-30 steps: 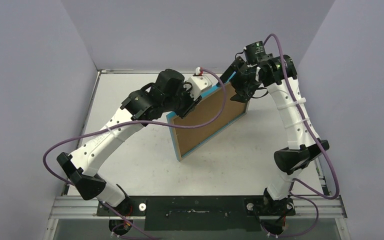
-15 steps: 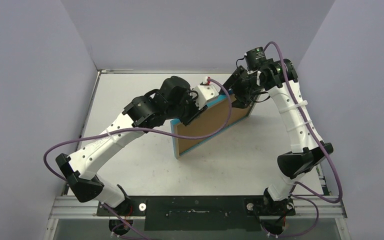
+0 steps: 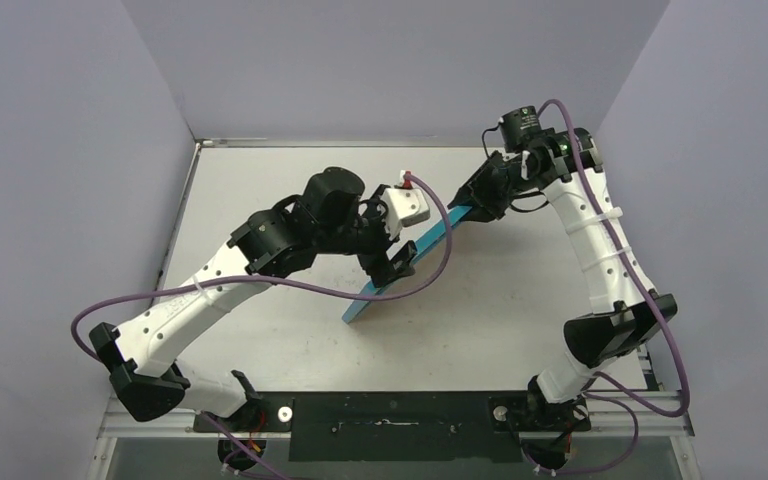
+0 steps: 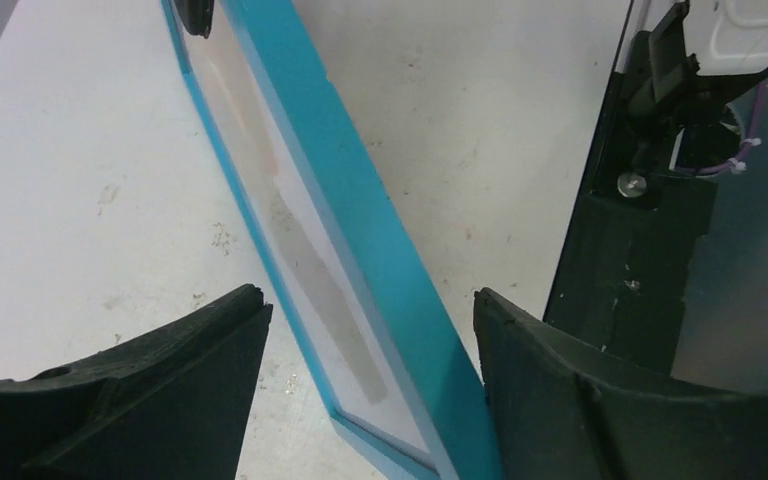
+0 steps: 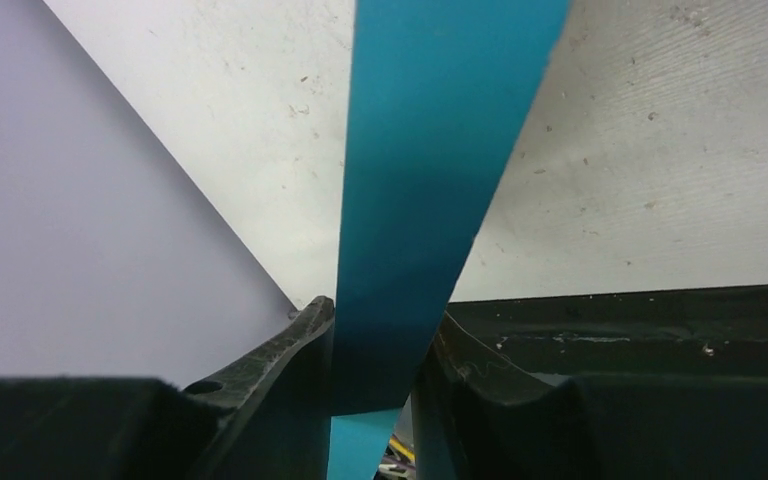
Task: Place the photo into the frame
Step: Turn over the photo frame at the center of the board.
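Blue frame on edge, right hand pinching

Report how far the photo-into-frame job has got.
Done: the frame stands on its long edge, with what looks like the photo, pale and orange-tinged, showing through its front; the angle is too oblique to be sure. In hand: the right gripper pinches one end, and the left gripper straddles it with jaws open. Left: probably laying it down and checking the front.
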Available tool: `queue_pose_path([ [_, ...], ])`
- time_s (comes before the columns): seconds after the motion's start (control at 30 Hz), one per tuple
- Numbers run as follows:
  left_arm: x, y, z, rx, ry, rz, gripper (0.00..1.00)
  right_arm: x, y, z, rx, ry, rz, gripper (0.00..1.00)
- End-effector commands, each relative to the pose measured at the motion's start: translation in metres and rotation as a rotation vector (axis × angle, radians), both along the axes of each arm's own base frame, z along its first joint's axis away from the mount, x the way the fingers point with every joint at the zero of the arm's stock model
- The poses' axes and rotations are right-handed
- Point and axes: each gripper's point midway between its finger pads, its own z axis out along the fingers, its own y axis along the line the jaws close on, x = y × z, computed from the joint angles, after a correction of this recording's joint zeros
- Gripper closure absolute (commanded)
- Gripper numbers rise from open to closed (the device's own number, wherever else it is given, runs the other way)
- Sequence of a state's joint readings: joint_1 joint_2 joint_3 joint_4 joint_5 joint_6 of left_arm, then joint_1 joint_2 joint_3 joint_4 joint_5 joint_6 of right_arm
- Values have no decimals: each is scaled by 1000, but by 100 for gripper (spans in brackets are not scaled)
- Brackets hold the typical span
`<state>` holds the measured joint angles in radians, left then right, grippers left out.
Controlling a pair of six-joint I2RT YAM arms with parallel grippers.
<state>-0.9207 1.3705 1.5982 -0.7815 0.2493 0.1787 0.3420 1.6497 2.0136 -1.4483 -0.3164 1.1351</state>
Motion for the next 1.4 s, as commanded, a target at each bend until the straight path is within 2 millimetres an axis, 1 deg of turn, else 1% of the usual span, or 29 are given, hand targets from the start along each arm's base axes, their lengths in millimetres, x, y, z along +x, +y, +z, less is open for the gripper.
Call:
queue_pose_path([
  [0.0, -5, -4, 39, -159, -32, -47, 26, 3, -25, -5, -40, -129, 116, 88],
  [0.1, -2, -5, 43, -213, 17, -49, 25, 20, -31, -24, -6, -211, 175, 90],
  [0.17, 5, -4, 46, -250, 56, -20, 24, 33, -22, -32, 84, -295, 217, 90],
  [0.2, 12, -2, 47, -262, 73, 9, 24, 37, -20, -37, 108, -324, 233, 90],
  [0.23, 18, 0, 48, -284, 113, 53, 24, 41, -12, -41, 155, -362, 268, 89],
  [0.27, 27, 3, 48, -301, 139, 96, 24, 45, -10, -52, 171, -374, 282, 89],
  [0.3, 35, 6, 48, -316, 159, 138, 24, 51, -9, -57, 183, -402, 295, 89],
  [0.33, 44, 10, 46, -324, 178, 179, 24, 57, -5, -60, 203, -432, 318, 88],
  [0.4, 63, 21, 35, -313, 216, 271, 24, 70, -2, -67, 212, -482, 354, 87],
  [0.43, 75, 27, 28, -302, 238, 328, 24, 77, 1, -70, 226, -508, 383, 88],
  [0.53, 106, 53, 0, -273, 327, 494, 24, 88, 5, -87, 240, -530, 479, 87],
  [0.63, 134, 87, -44, -203, 433, 677, 24, 97, 11, -100, 284, -546, 566, 86],
  [0.7, 146, 109, -75, -163, 515, 764, 25, 100, 14, -113, 321, -529, 626, 85],
  [0.77, 154, 128, -104, -122, 571, 836, 25, 100, 13, -129, 318, -492, 681, 85],
  [0.83, 159, 145, -126, -90, 612, 897, 26, 100, 9, -142, 288, -458, 715, 86],
  [0.9, 164, 159, -140, -80, 634, 943, 27, 102, 6, -151, 269, -436, 717, 86],
  [1.03, 167, 177, -166, -75, 667, 1011, 27, 105, 8, -159, 287, -429, 732, 86],
  [1.2, 168, 189, -210, -57, 793, 1054, 27, 100, 3, -189, 315, -320, 822, 86],
  [1.27, 169, 192, -225, -32, 820, 1064, 27, 100, 2, -198, 321, -296, 855, 83],
  [1.3, 170, 195, -233, -15, 832, 1074, 27, 101, 1, -201, 318, -294, 872, 78],
  [1.37, 172, 199, -247, 10, 854, 1095, 28, 103, 0, -208, 320, -274, 877, 72],
])
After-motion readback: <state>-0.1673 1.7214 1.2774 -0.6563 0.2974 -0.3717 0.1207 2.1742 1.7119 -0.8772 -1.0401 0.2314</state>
